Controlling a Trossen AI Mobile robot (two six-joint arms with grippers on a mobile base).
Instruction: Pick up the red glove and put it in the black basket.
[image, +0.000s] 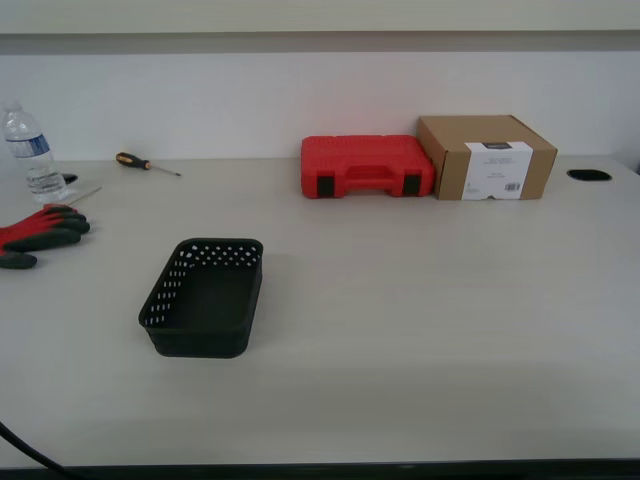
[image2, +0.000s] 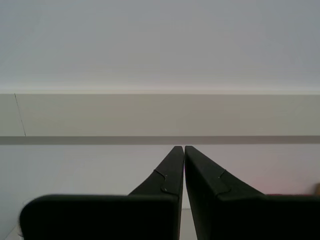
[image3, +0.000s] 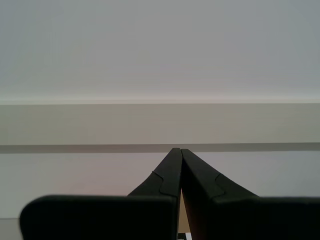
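Observation:
The red glove (image: 38, 233) lies flat on the table at the exterior view's left edge, its black fingertips toward the middle of the table. The black basket (image: 205, 296) stands empty left of centre in the exterior view, a short way from the glove. Neither arm shows in the exterior view. My first gripper (image2: 184, 148) is shut with nothing in it, raised and facing the wall. My second gripper (image3: 178, 150) is likewise shut and empty, pointing at the same wall.
A red tool case (image: 366, 166) and a cardboard box (image: 487, 157) sit side by side at the back of the table. A water bottle (image: 32, 152) stands and a screwdriver (image: 143, 163) lies at the back on the exterior view's left. A cable hole (image: 588, 175) is at the far right.

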